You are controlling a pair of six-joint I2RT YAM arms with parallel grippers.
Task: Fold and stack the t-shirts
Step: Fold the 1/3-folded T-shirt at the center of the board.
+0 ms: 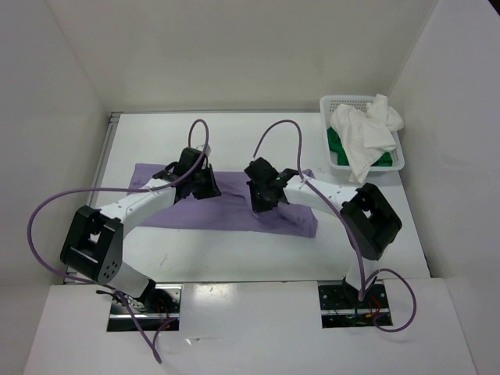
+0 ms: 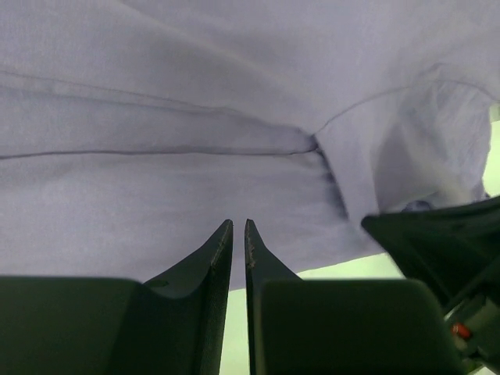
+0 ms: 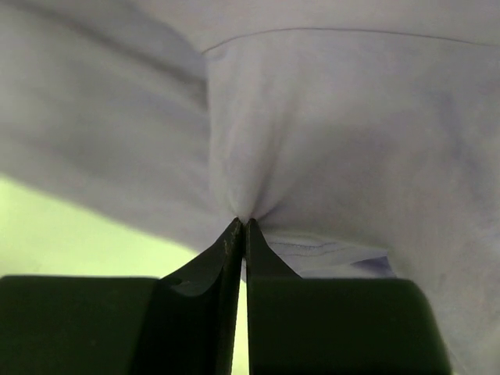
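The purple shirt (image 1: pixel 226 212) lies spread across mid counter (image 1: pixel 234 262). The left claw (image 2: pixel 240 225), nearly closed, hovers over it; the right claw (image 3: pixel 241 223) pinches a puckered fold tight. The white shirt (image 1: pixel 363 134) and green shirt (image 1: pixel 334 145) sit in the far-right basket (image 1: pixel 395 165).

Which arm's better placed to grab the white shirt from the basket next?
Right, probably: the basket with the white shirt sits far right, nearer the right gripper than the left gripper. It must first release the lavender shirt.

Bright, even light; right wrist view partly blurry.
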